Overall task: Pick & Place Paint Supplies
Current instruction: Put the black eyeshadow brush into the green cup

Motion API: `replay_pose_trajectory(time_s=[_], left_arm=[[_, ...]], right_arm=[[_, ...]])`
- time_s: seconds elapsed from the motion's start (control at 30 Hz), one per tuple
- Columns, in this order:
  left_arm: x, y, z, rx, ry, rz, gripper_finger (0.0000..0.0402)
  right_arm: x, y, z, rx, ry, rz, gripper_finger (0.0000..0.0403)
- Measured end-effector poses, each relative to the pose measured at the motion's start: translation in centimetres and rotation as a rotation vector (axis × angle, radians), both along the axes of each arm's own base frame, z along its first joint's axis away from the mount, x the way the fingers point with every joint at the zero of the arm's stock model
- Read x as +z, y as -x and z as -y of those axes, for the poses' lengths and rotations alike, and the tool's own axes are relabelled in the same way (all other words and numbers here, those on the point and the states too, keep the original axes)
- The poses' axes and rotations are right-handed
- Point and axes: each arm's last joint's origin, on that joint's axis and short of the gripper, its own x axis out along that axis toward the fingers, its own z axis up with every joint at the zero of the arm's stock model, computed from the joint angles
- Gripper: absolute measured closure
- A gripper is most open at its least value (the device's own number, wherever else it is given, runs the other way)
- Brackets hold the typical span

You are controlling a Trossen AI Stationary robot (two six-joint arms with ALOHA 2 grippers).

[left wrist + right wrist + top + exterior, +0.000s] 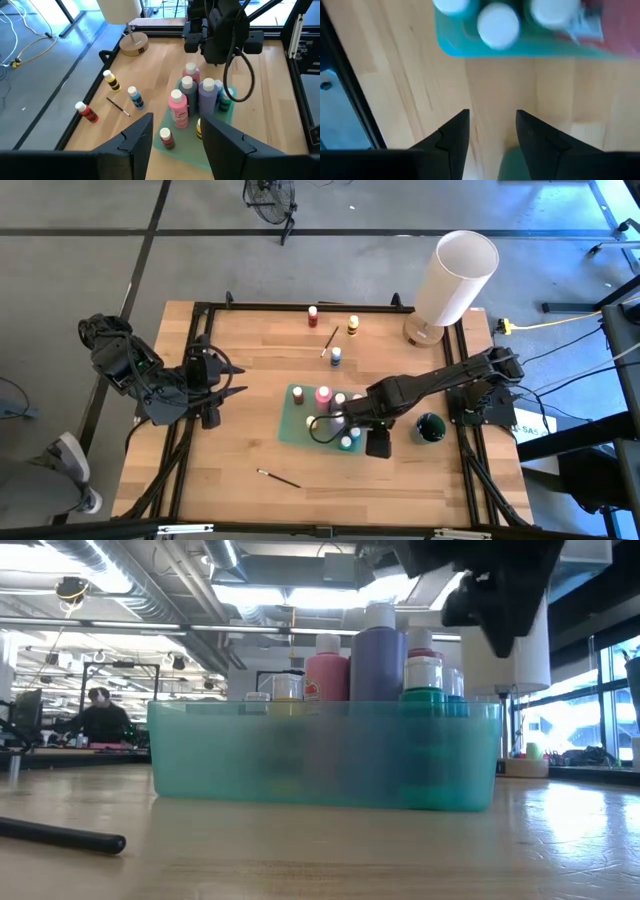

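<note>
While the right gripper (378, 444) hangs just below centre-right of the high view, its fingers stand partly apart with nothing between them, pointing down at bare wood beside the teal tray (294, 427). That tray lies at mid-frame, immediately left of this gripper, and holds a cluster of upright paint bottles, among them a pink bottle (323, 395) and a purple bottle (207, 96). Three more bottles stand loose toward the upper middle: a red bottle (312, 315), a yellow bottle (353, 325) and a blue bottle (336, 356), with a thin brush (329, 341) between them. Another brush (278, 478) lies lower centre. At mid-left, well apart from the tray, the left gripper (236, 381) waits, fingers partly apart and empty.
</note>
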Motion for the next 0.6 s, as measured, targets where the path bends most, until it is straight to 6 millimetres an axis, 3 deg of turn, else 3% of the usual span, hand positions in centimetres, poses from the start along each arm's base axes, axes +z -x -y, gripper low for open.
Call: replay_pose_trajectory(time_s=[0.17, 0.6], left_arm=[[0.01, 0.01, -0.03, 0.002, -0.011, 0.001, 0.0242], [0.01, 0.02, -0.06, -0.013, -0.049, -0.009, 0.0242]], right_arm=[[-0.01, 0.62, 0.14, -0.067, 0.01, -0.078, 0.024], [0.0, 0.46, 0.08, -0.095, -0.003, -0.068, 0.024]])
